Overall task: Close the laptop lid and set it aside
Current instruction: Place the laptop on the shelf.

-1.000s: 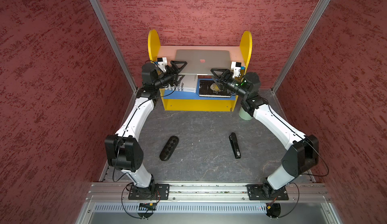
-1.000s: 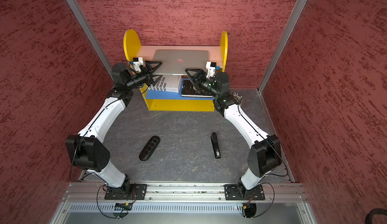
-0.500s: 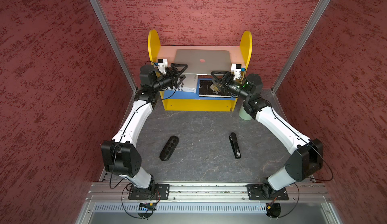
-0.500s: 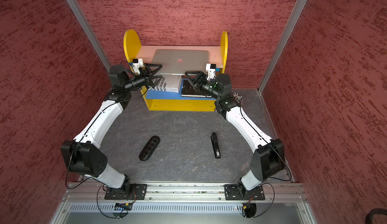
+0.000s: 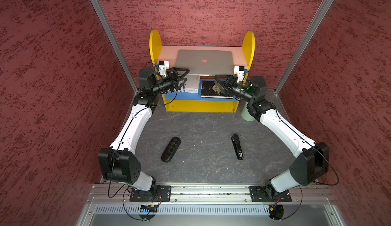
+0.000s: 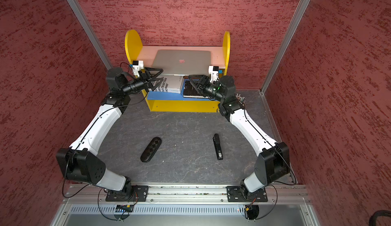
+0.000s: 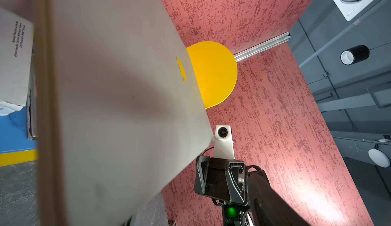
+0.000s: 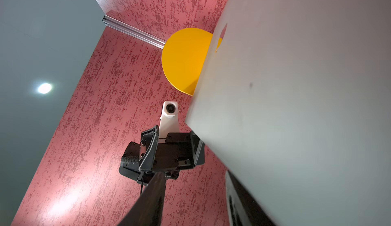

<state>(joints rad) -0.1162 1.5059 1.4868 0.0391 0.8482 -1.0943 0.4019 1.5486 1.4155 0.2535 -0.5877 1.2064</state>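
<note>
In both top views the yellow shelf (image 5: 201, 106) bore the laptop (image 5: 204, 61) on top, laptop lid (image 6: 182, 61) shut. At its 2 front corners stood the left gripper (image 5: 182, 76), jaws apart, and right gripper (image 5: 221, 83), jaws half apart. Judged step: letting go and drawing back; next needed further backing away, laptop left in place

the laptop (image 5: 204, 61) lies shut, so its screen and keys are hidden, and in both wrist views it is a blurred grey sheet cut off by the picture's edge. the left gripper (image 5: 183, 76) covers part of the white book (image 5: 191, 85) and the right gripper (image 5: 218, 84) part of the black book (image 5: 208, 88), and neither one grips the laptop's front edge. the cup (image 5: 246, 114) is mostly behind the right arm.
</note>
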